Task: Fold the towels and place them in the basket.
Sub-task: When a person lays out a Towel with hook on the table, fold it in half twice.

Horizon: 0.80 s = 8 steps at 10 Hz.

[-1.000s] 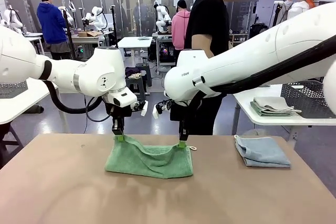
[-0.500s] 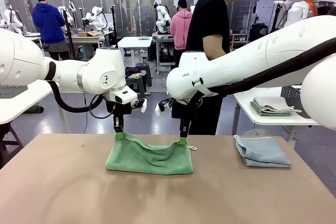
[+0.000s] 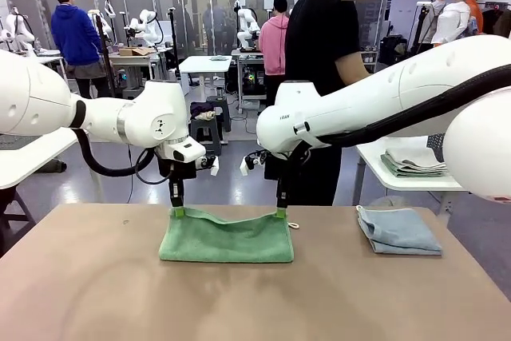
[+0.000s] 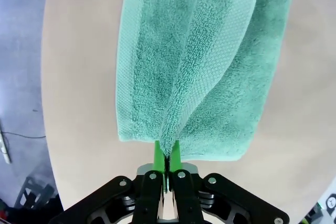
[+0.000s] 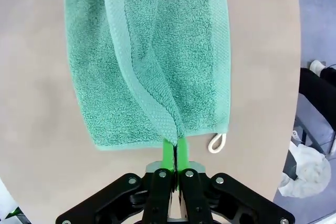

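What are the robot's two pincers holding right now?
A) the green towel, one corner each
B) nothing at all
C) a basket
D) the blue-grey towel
A: the left pincer and the right pincer each pinch a far corner of the green towel, while the blue-grey towel lies folded off to the side, untouched.

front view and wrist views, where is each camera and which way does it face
Front: between the arms, facing across the table at the person; both arms show, left tool and right tool pinching the green towel.
Left wrist: on that wrist, looking down its shut fingers at one towel corner.
Right wrist: likewise, its own fingers on the other corner.
Shared: all three show that towel.
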{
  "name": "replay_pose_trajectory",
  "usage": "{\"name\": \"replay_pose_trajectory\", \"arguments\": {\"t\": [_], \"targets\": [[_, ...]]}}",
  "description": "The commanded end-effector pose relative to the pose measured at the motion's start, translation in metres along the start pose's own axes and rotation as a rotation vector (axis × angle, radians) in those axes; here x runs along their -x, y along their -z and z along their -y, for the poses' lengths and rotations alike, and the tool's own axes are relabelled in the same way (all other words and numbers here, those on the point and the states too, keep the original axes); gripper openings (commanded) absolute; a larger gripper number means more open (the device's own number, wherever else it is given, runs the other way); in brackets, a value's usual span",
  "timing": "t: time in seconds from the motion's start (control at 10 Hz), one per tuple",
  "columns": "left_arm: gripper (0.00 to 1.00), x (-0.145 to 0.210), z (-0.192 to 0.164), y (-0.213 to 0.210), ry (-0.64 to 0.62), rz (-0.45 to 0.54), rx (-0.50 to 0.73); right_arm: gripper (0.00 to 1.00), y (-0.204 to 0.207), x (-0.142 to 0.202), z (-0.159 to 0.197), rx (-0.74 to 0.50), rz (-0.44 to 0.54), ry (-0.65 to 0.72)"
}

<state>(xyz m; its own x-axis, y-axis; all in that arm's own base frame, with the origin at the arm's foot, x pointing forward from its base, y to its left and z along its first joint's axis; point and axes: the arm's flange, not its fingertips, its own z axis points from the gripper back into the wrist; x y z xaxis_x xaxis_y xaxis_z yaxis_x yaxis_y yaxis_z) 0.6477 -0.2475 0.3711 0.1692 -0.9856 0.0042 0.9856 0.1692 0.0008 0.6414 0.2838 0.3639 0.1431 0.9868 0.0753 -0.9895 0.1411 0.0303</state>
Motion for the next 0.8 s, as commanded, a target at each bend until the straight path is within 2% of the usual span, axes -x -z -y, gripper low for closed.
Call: {"name": "replay_pose_trajectory", "arguments": {"t": [0.0, 0.3, 0.7], "targets": [[0.04, -0.002, -0.012, 0.000, -0.054, -0.020, 0.015, 0.02, 0.001, 0.000, 0.009, 0.029, -0.007, 0.027], [0.04, 0.002, -0.019, 0.005, -0.129, -0.038, 0.020, 0.02, 0.004, 0.004, 0.016, 0.029, -0.007, 0.068], [0.04, 0.009, -0.023, 0.012, -0.133, -0.039, 0.040, 0.02, 0.007, 0.006, 0.017, 0.022, -0.007, 0.078]]}}
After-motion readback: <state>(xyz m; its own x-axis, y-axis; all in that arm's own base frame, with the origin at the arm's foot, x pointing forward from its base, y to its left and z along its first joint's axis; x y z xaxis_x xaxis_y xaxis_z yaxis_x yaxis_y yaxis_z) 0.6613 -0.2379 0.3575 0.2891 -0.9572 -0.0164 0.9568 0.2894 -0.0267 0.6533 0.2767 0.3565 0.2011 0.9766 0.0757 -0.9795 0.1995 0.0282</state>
